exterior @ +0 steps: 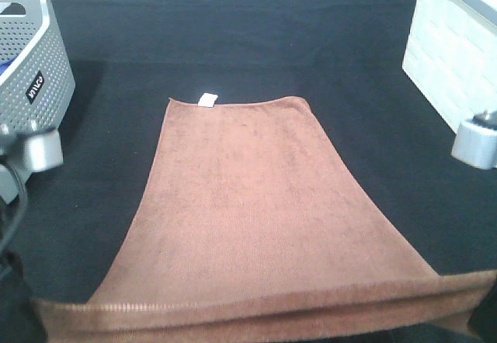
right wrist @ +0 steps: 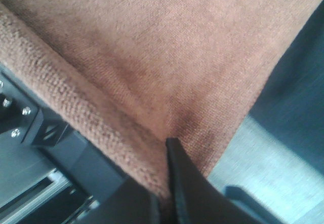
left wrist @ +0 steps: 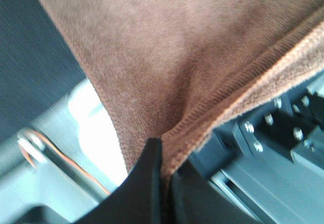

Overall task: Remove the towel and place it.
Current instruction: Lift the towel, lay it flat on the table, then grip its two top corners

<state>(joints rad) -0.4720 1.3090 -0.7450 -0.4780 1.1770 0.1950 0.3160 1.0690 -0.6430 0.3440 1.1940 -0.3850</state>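
left wrist: towel (left wrist: 202, 46) in left claw (left wrist: 164, 159)

Brown towel (exterior: 256, 203) spread flat, white tag at far edge, near edge lifted

We record black tapered fingers (left wrist: 147, 183), silver-grey cylindrical joints (exterior: 40, 150) on both arms, and a black cable (exterior: 22, 194) beside the left joint.

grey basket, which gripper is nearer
Left. The left gripper holds the towel at its near left corner, on the side of the grey basket; the right gripper holds its near right corner.
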